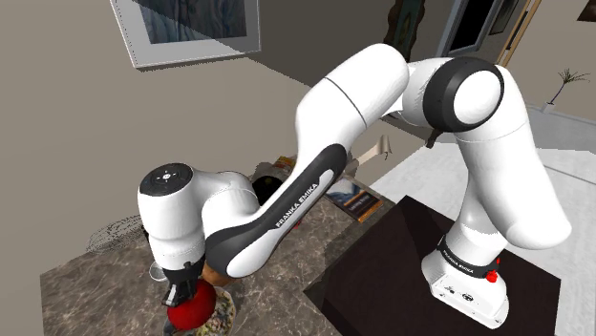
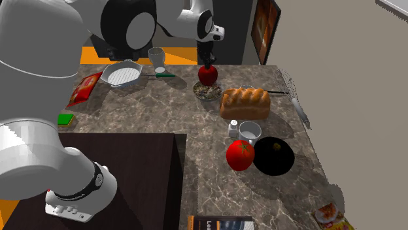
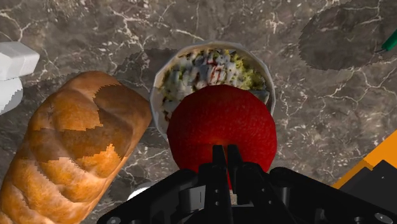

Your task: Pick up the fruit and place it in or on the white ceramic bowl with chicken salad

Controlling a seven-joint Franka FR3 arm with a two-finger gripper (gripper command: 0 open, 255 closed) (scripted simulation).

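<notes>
A red apple-like fruit (image 2: 208, 75) hangs just over the white bowl of chicken salad (image 2: 209, 93) at the far side of the marble counter. My gripper (image 2: 208, 60) is shut on the fruit's top, fingers nearly together at its stem. In the wrist view the fruit (image 3: 221, 127) sits under the gripper (image 3: 226, 156) and covers the near part of the bowl (image 3: 191, 70). In the shoulder view the fruit (image 1: 191, 307) is below the gripper (image 1: 181, 286), over the bowl (image 1: 223, 315).
A bread loaf (image 2: 245, 102) lies right beside the bowl. Nearer stand a white mug (image 2: 250, 132), a tomato (image 2: 240, 155) and a black dish (image 2: 273, 155). A white ridged dish (image 2: 122, 74), a cup (image 2: 155, 57) and a red packet (image 2: 84, 88) lie to the second exterior view's left.
</notes>
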